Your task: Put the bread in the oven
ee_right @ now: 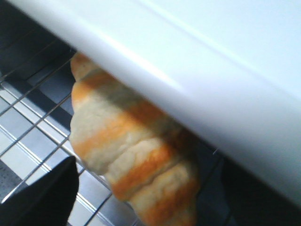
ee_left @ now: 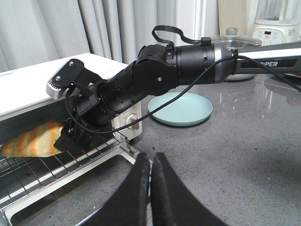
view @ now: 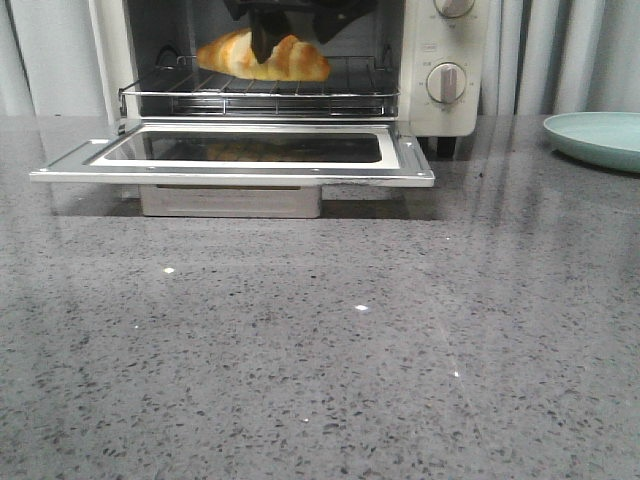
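Fingers point(view: 262, 45) of right arm are open around bread point(view: 290, 58) inside oven point(view: 440, 100).

We are counting one golden-brown, cream-striped croissant-shaped bread roll point(view: 262, 57), sitting at the upper centre of the front view. We are seeing one cream-white toaster oven point(view: 428, 95) around it, with one wire rack point(view: 260, 90), one glass-windowed drop-down door point(view: 232, 152) and two round knobs point(view: 446, 82) at the upper right. We are counting one pale green round plate point(view: 597, 137) at the right edge, and two black grippers: one right gripper point(view: 263, 38), one left gripper point(ee_left: 151, 188).
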Controlling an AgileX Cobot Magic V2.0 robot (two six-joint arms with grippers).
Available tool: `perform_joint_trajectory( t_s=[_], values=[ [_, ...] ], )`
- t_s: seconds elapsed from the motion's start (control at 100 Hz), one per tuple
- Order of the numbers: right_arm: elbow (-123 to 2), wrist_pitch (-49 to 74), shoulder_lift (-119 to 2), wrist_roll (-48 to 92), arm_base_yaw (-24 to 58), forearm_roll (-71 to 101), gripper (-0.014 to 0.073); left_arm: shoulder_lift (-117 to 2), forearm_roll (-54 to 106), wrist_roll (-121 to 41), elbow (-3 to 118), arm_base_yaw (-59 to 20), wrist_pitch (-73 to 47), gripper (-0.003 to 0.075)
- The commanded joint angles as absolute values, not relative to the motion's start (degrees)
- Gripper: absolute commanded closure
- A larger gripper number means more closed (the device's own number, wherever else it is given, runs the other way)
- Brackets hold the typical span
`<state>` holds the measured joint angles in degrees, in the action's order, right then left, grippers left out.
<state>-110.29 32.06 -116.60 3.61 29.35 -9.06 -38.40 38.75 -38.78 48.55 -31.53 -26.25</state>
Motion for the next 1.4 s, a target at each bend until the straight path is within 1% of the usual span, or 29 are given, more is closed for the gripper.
perform_joint_trajectory(
  t_s=[0.0, 0.06, 0.13, 0.17, 0.18, 0.19, 0.2, 0.22, 0.23, 0.24, 0.25, 0.26, 0.27, 0.28, 0.34, 0.51, 0.62, 0.78, 0.86, 0.98, 1.07, 1.16, 1.28, 1.39],
  values=[
    [-113.2, 30.0, -112.3, 3.4, 29.1, -8.9, -0.0014, -38.0, 39.7, -38.9, 50.1, -31.9, -23.3, 0.0742],
    [-113.4, 32.5, -111.1, 3.4, 29.5, -8.1, 0.0046, -37.6, 39.7, -38.9, 50.1, -31.8, -22.8, 0.0742],
    [-113.4, 35.7, -109.0, 3.4, 30.5, -7.1, 0.0171, -36.8, 39.6, -38.9, 50.1, -31.7, -21.9, 0.0742],
    [-113.4, 38.0, -107.7, 3.4, 31.5, -7.0, 0.0288, -36.3, 39.2, -38.9, 50.0, -31.4, -21.2, 0.0742],
    [-113.4, 38.7, -107.1, 3.4, 31.7, -7.0, 0.0334, -36.1, 39.1, -38.9, 50.0, -31.3, -21.0, 0.0742],
    [-113.3, 39.1, -106.9, 3.4, 32.0, -7.0, 0.0358, -35.9, 39.0, -38.9, 50.0, -31.3, -20.7, 0.0742],
    [-113.1, 39.4, -106.6, 3.4, 32.2, -7.0, 0.0407, -35.6, 39.0, -38.9, 49.9, -31.3, -20.5, 0.0742],
    [-112.7, 40.3, -105.7, 3.4, 32.7, -7.0, 0.0456, -35.4, 38.6, -38.7, 49.8, -31.0, -20.1, 0.0742],
    [-112.6, 40.9, -105.1, 3.4, 33.1, -7.0, 0.0507, -35.1, 38.5, -38.7, 49.6, -30.8, -19.7, 0.0742],
    [-112.4, 41.1, -104.8, 3.4, 33.3, -7.0, 0.0533, -35.0, 38.4, -38.7, 49.5, -30.9, -19.5, 0.0742],
    [-112.0, 41.5, -104.1, 3.4, 33.5, -7.0, 0.0582, -34.7, 38.2, -38.7, 49.5, -30.6, -19.3, 0.0742],
    [-111.8, 41.6, -103.7, 3.5, 33.9, -7.1, 0.0607, -34.5, 38.2, -38.7, 49.3, -30.6, -19.0, 0.0742],
    [-111.3, 41.8, -103.4, 3.7, 34.1, -7.1, 0.0655, -34.2, 38.1, -38.7, 49.0, -30.4, -18.8, 0.0742],
    [-111.1, 41.9, -102.6, 3.8, 34.5, -7.1, 0.0674, -34.0, 38.0, -38.7, 48.9, -30.2, -18.4, 0.0742],
    [-107.9, 41.8, -99.0, 3.8, 36.1, -7.1, 0.0638, -32.7, 37.8, -38.7, 47.4, -29.3, -17.0, 0.0742],
    [-95.0, 39.7, -83.8, 3.8, 41.3, -11.6, 0.0641, -30.0, 38.2, -38.3, 41.9, -27.9, -15.6, 0.0742],
    [-83.5, 35.4, -72.0, 3.8, 41.8, -15.2, 0.0641, -28.8, 39.5, -38.2, 38.4, -27.9, -11.9, 0.0742],
    [-65.2, 28.3, -50.6, -3.2, 37.4, -20.9, 0.0641, -27.8, 40.0, -35.6, 34.0, -27.9, -2.9, 0.0742],
    [-56.1, 24.8, -38.5, -3.8, 34.1, -21.9, 0.0641, -27.7, 40.0, -35.6, 32.0, -27.9, 1.1, 0.0742],
    [-44.2, 24.7, -21.6, -4.3, 29.8, -22.2, 0.0641, -27.7, 40.0, -35.6, 29.5, -27.9, 3.9, 0.0742],
    [-40.3, 27.9, -13.2, -8.1, 27.5, -23.2, 0.0641, -27.7, 40.0, -35.6, 28.6, -27.9, 3.9, 0.0742],
    [-38.3, 31.2, -6.7, -11.0, 26.8, -25.9, 0.0641, -27.7, 40.0, -35.6, 28.3, -27.9, 3.5, 0.0742],
    [-37.7, 34.1, -1.8, -11.2, 26.9, -27.6, 0.0641, -27.7, 40.0, -35.6, 28.3, -27.9, 3.4, 0.0742],
    [-37.7, 35.2, 0.0, -11.2, 26.9, -28.3, 0.0641, -27.7, 40.0, -35.6, 28.3, -27.9, 3.0, 0.0741]
  ],
)
